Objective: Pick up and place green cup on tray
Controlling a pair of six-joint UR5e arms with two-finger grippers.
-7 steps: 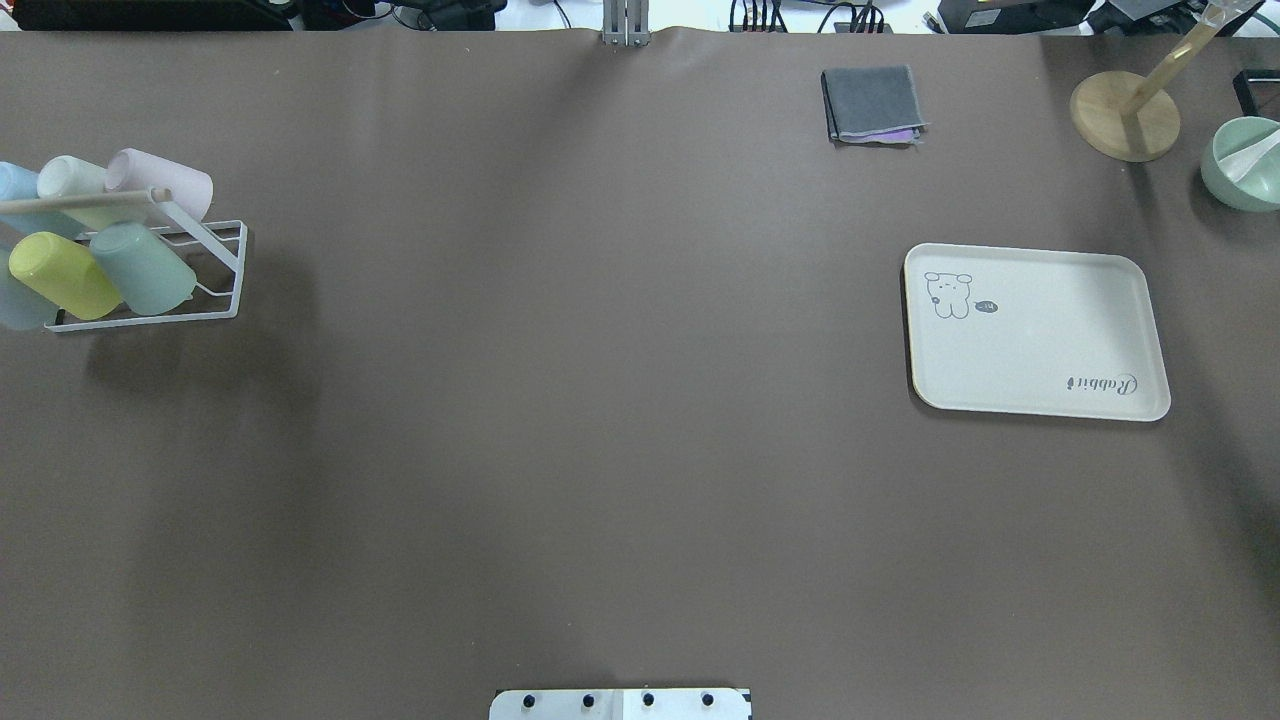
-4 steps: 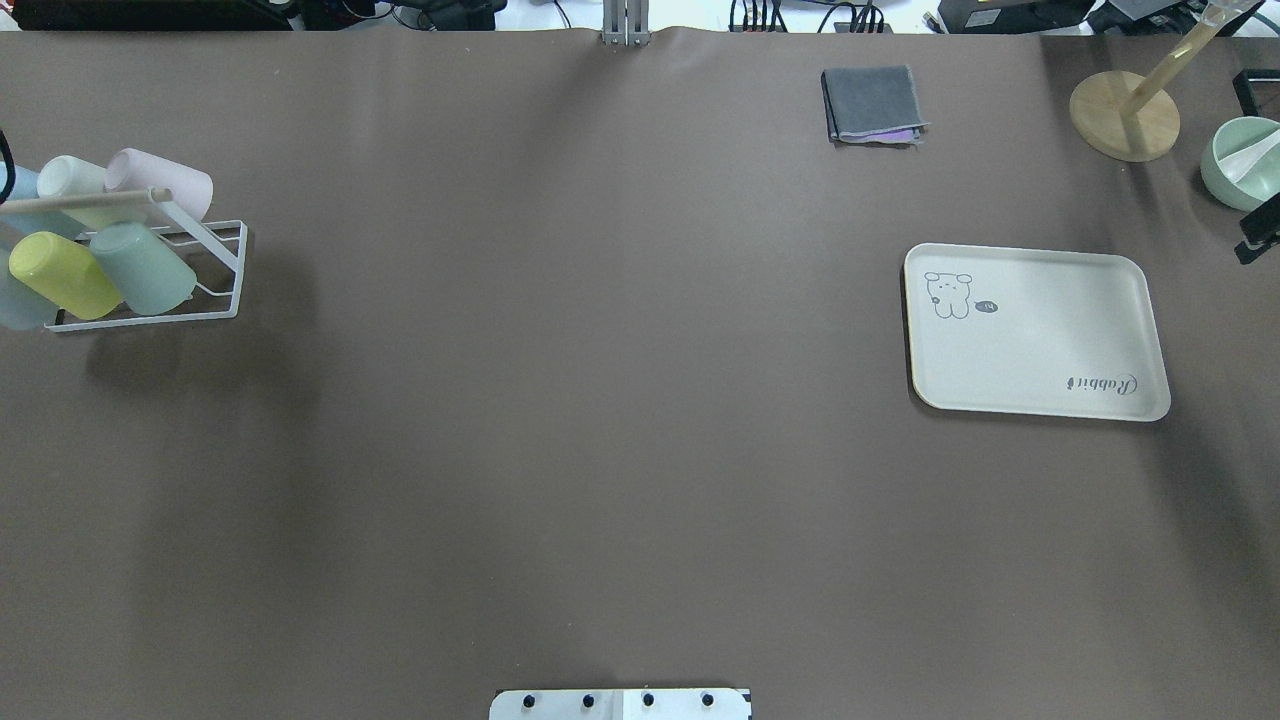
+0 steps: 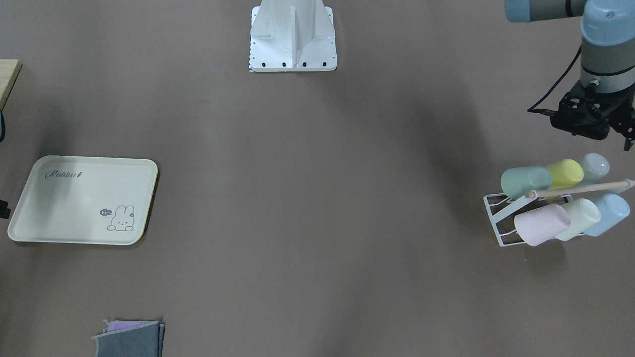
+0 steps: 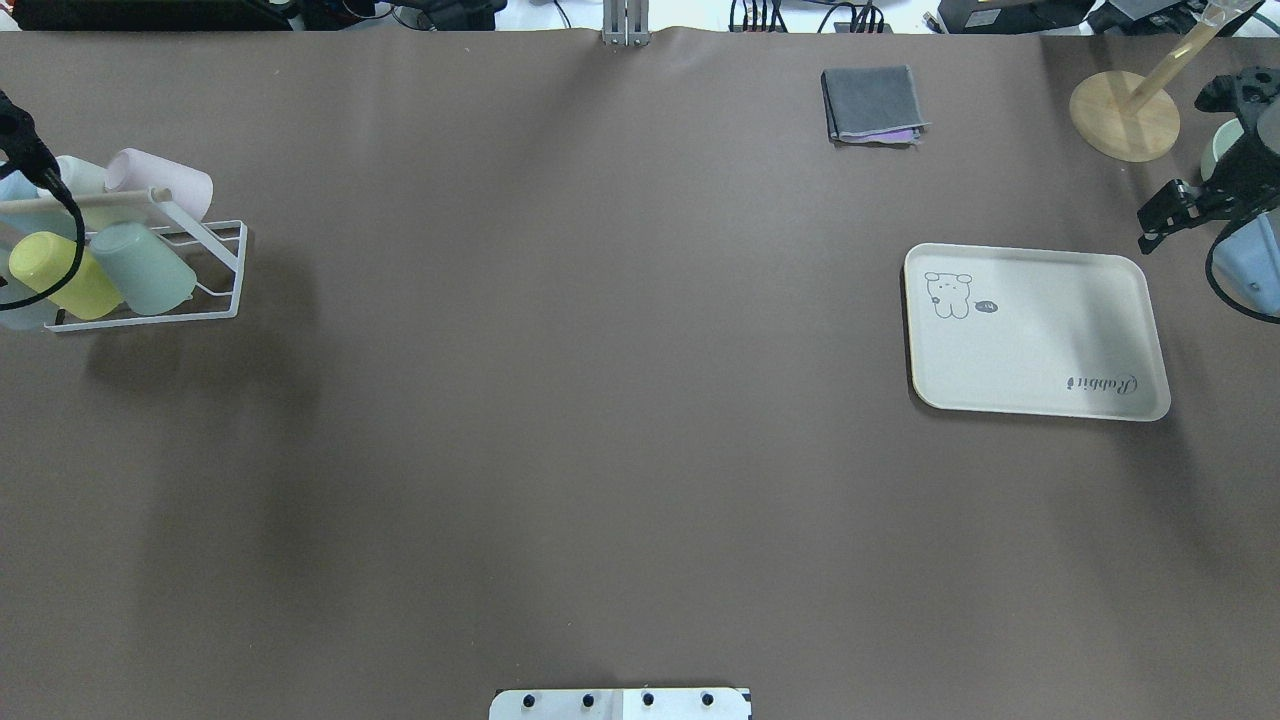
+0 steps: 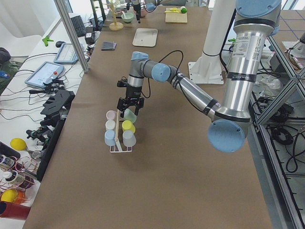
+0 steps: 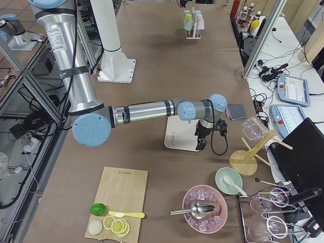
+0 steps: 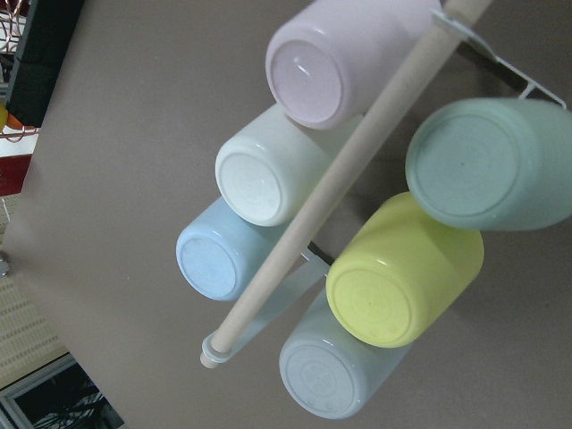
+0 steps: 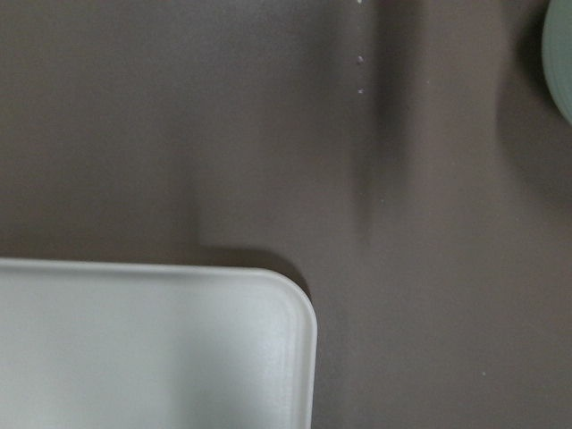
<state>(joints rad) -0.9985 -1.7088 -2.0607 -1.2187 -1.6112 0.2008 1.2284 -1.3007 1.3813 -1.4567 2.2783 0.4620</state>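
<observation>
Found green cup (image 4: pixel 143 267) lying tilted on white wire rack (image 4: pixel 240 275) at the table's left end, rightmost in the rack's near row, just beside yellow cup (image 4: pixel 62 275), base turned up and outward. Logged left gripper (image 5: pixel 127 105) hanging above the rack's cups and right gripper (image 6: pixel 201 142) above the brown tabletop by the far right corner of tray (image 4: pixel 1035 340); fingers spread on both. Noted tray flat at the table's right, well apart from rack and cup.
</observation>
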